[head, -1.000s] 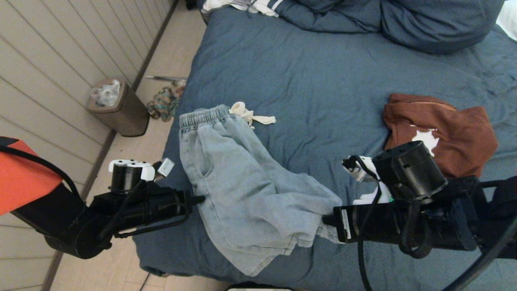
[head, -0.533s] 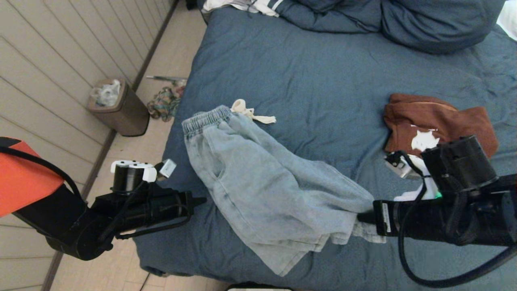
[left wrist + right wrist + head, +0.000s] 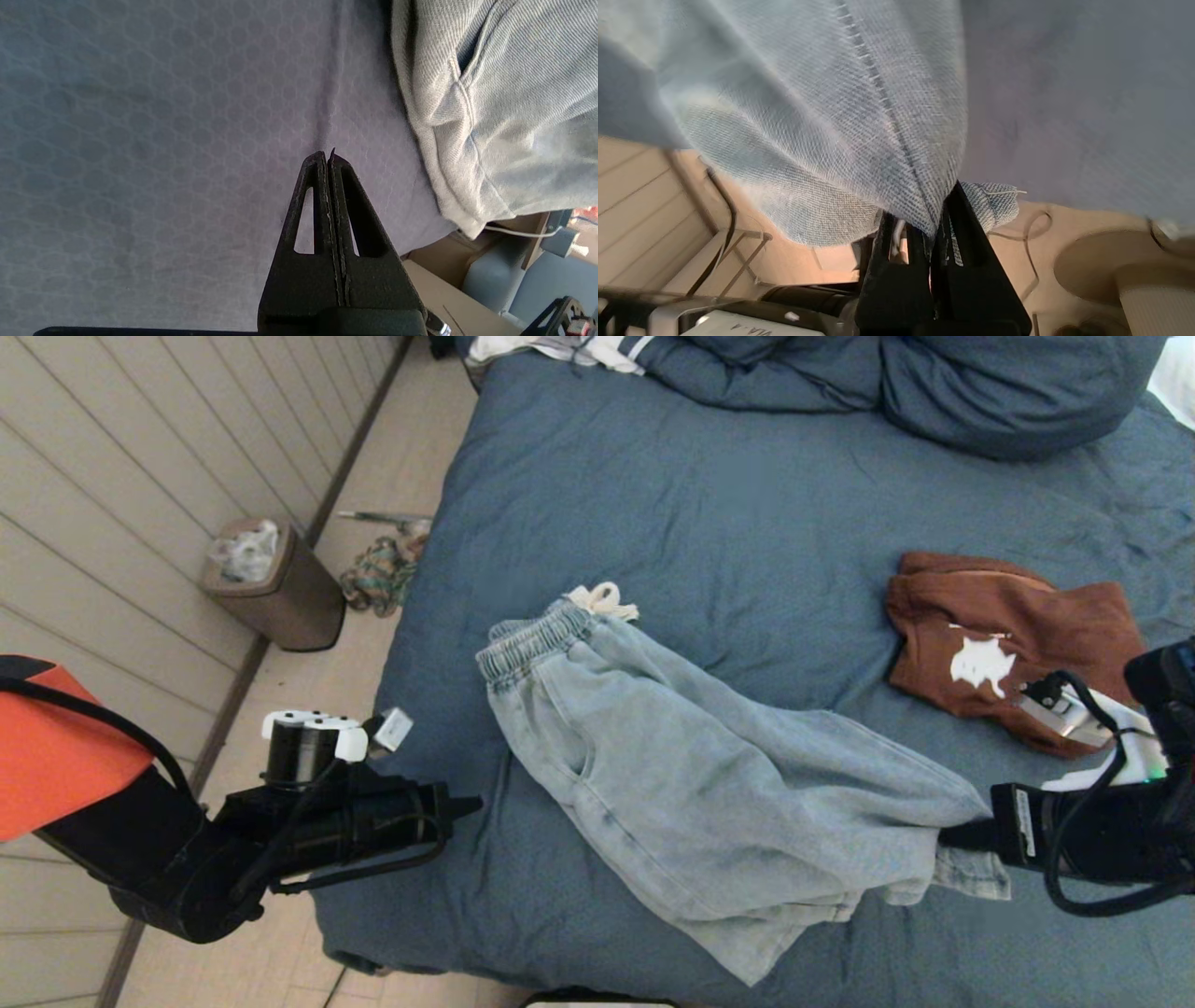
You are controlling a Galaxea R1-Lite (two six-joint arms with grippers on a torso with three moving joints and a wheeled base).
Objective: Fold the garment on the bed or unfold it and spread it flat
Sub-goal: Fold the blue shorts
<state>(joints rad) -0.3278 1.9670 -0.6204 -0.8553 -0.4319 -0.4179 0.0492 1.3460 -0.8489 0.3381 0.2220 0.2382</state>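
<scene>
Right gripper (image 3: 948,837): at the near right of the bed, jaws clamped tight on a leg hem of the light denim shorts (image 3: 709,784); the right wrist view shows the cloth pinched between the black fingers (image 3: 945,219).
Left gripper (image 3: 467,803): at the near left edge of the bed, fingers pressed together and holding nothing, hovering over bare cover just beside the shorts' pocket side.
Shorts: lying slantwise across the near half of the bed (image 3: 747,504), waistband (image 3: 532,639) toward the far left, legs bunched toward the right gripper.
Handling: the shorts look soft, light and limp; they will likely drag and crease over the cover rather than slide stiffly. The hem gives a firm double layer to pinch; the elastic waistband is the other sound hold for spreading.
Drawstring (image 3: 602,600): white, loose at the waistband, may snag.
Brown garment (image 3: 1008,635): farther right, apart from the shorts.
Bedding (image 3: 934,387): blue, heaped at the far end.
</scene>
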